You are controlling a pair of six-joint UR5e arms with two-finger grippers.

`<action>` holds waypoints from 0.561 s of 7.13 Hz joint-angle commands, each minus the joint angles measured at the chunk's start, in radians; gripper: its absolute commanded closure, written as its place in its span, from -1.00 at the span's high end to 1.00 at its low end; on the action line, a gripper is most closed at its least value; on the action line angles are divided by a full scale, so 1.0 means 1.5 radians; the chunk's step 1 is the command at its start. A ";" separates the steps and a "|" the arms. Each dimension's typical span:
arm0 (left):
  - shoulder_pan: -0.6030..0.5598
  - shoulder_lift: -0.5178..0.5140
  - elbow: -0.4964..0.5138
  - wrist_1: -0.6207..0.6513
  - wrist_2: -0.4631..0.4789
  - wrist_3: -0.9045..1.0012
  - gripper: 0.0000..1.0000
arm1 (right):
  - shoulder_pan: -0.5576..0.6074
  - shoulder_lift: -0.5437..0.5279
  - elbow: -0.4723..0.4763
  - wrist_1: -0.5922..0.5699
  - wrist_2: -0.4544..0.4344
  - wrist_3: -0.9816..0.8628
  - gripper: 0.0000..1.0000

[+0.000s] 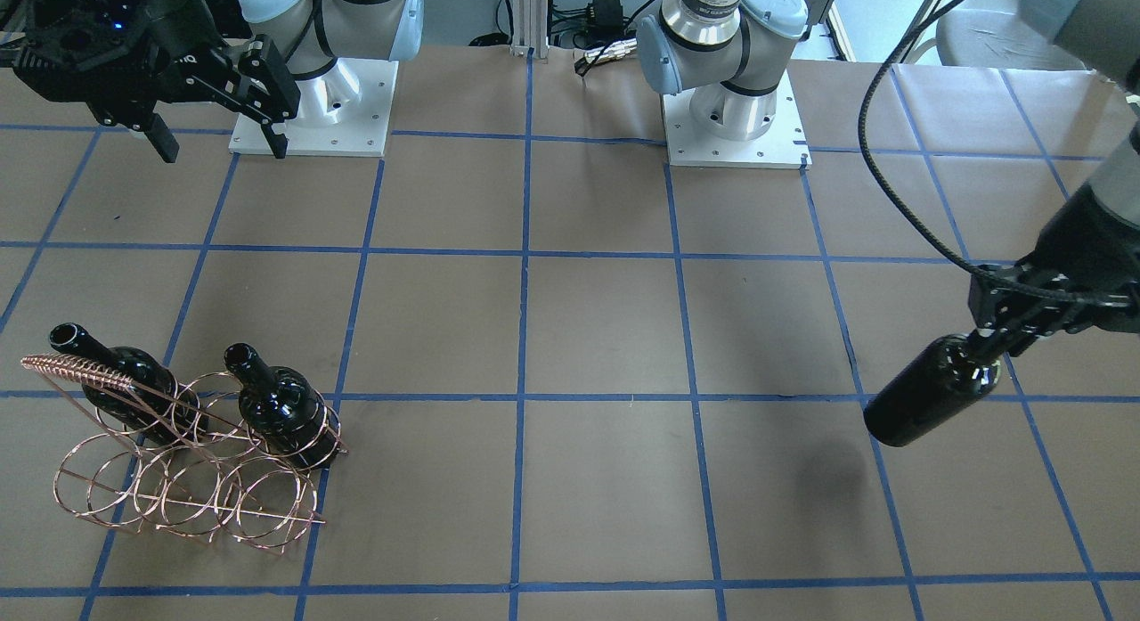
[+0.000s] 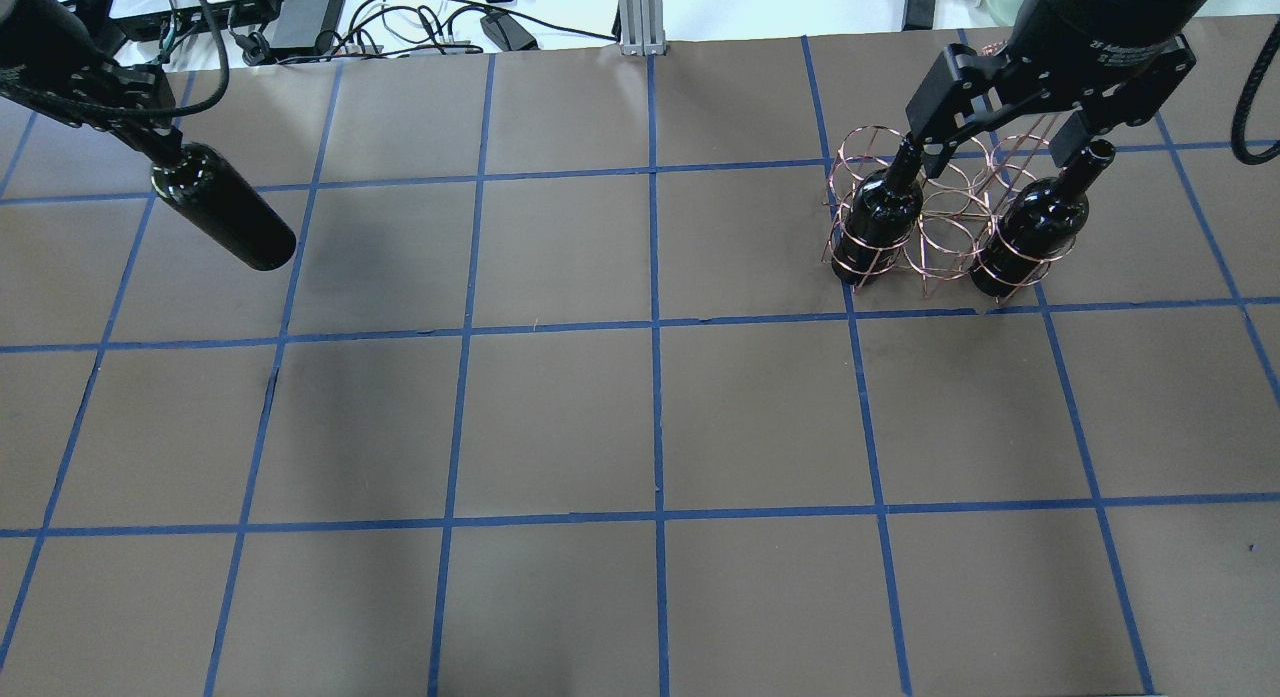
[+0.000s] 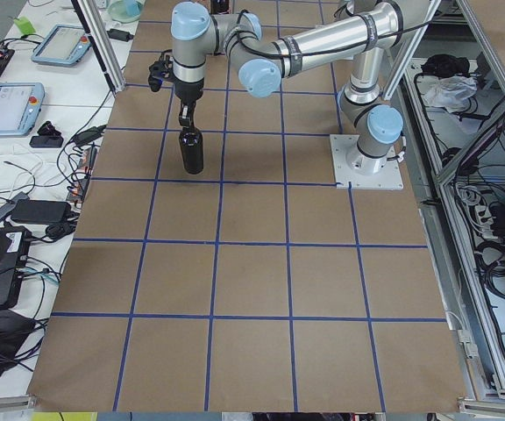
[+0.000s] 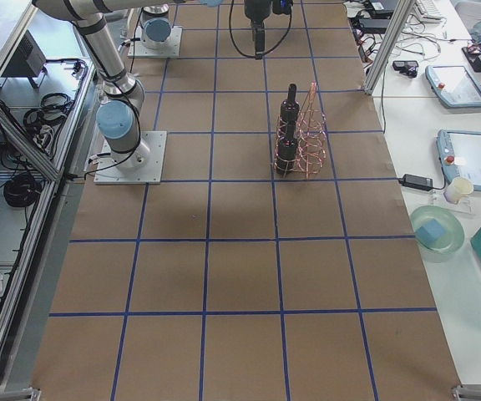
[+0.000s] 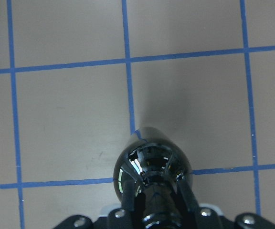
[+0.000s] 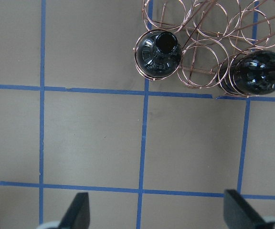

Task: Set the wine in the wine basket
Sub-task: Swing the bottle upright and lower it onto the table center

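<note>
My left gripper [image 2: 150, 149] is shut on the neck of a dark glass wine bottle [image 2: 225, 217] and holds it nearly upright in the air over the table's far left. The bottle also shows in the front view [image 1: 931, 394] and the left wrist view [image 5: 152, 164]. The copper wire wine basket [image 2: 868, 135] stands at the far right. It holds two look-alike bottles [image 2: 880, 212] [image 2: 1035, 227] upright in its outer rings, and the ring between them is empty. My right gripper [image 2: 1005, 147] is open and empty, high above the table on my side of the basket [image 6: 199, 19].
The table is brown paper with a blue tape grid [image 2: 655, 327]. The arm bases [image 1: 312, 113] [image 1: 735, 122] stand on white plates at the robot's side. Cables and power bricks [image 2: 300, 7] lie past the far edge.
</note>
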 commanded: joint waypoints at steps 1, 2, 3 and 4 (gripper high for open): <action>-0.084 0.049 -0.067 -0.006 -0.005 -0.088 -1.00 | 0.001 0.000 0.005 0.002 0.001 0.001 1.00; -0.122 0.069 -0.095 -0.020 -0.004 -0.119 -1.00 | 0.001 0.000 0.005 0.002 0.001 0.001 1.00; -0.160 0.087 -0.116 -0.022 -0.003 -0.162 -1.00 | 0.001 0.000 0.005 0.006 0.000 -0.002 1.00; -0.191 0.102 -0.146 -0.025 -0.003 -0.175 -1.00 | 0.001 -0.001 0.005 0.006 -0.003 -0.002 1.00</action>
